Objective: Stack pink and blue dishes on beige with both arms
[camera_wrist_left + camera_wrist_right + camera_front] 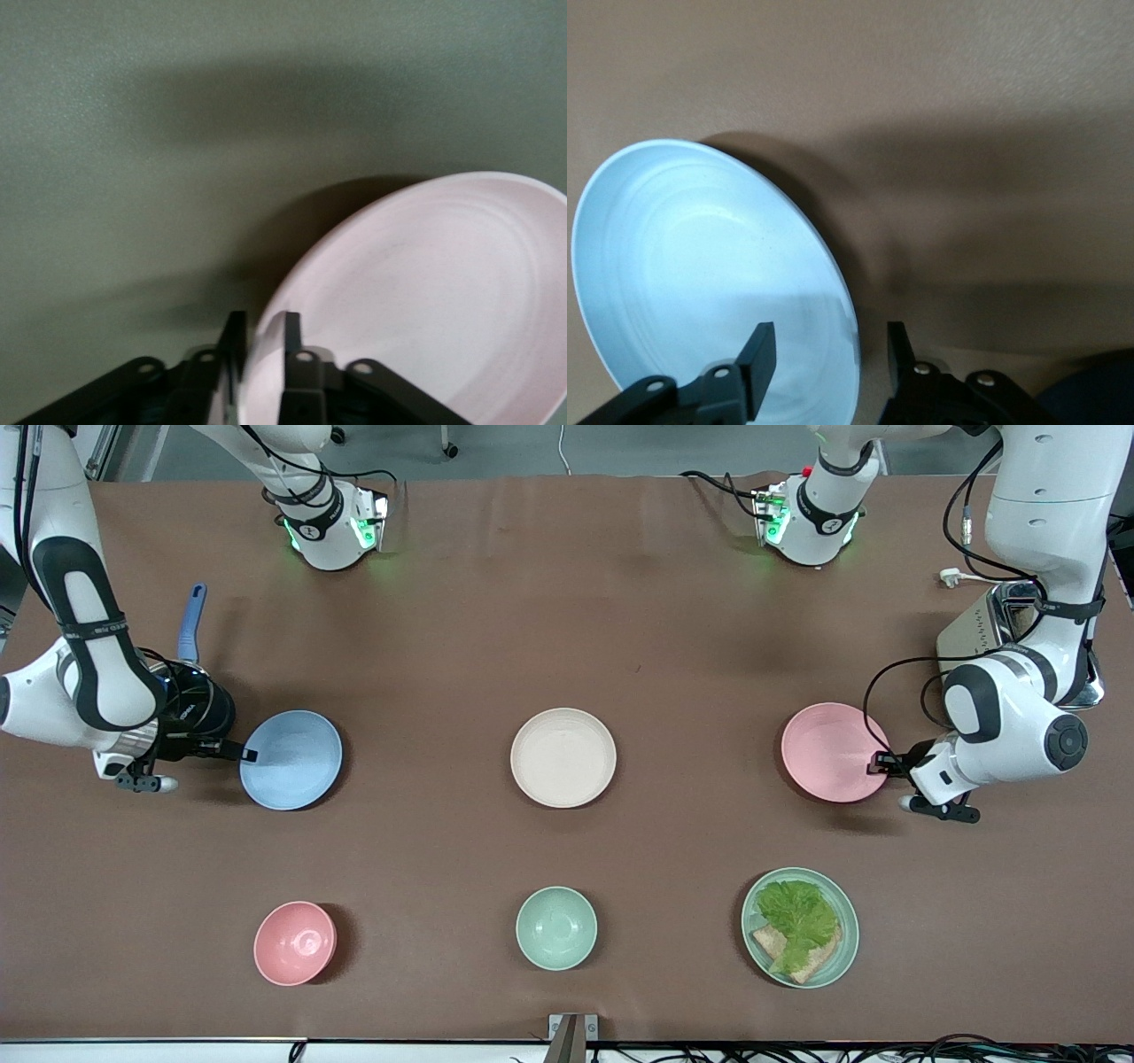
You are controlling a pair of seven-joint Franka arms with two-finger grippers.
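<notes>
The pale pink plate (pixel 828 751) lies toward the left arm's end of the table. My left gripper (pixel 881 762) is partly open astride its rim. In the left wrist view the two fingers (pixel 261 323) stand either side of the edge of the pink plate (pixel 443 292), which casts a dark shadow. The pale blue plate (pixel 292 760) lies toward the right arm's end. My right gripper (pixel 248 755) is open astride its rim. In the right wrist view one finger of the right gripper (pixel 831 336) is over the blue plate (pixel 700 274) and the other is outside it. The beige plate (pixel 563 757) sits bare between the two plates.
Nearer the front camera stand a small deep pink bowl (pixel 294 942), a mint-green bowl (pixel 555 927) and a mint-green plate (pixel 755 903) with lettuce and bread. A blue handle (pixel 191 622) lies by the right arm. A metal appliance (pixel 997 624) stands by the left arm.
</notes>
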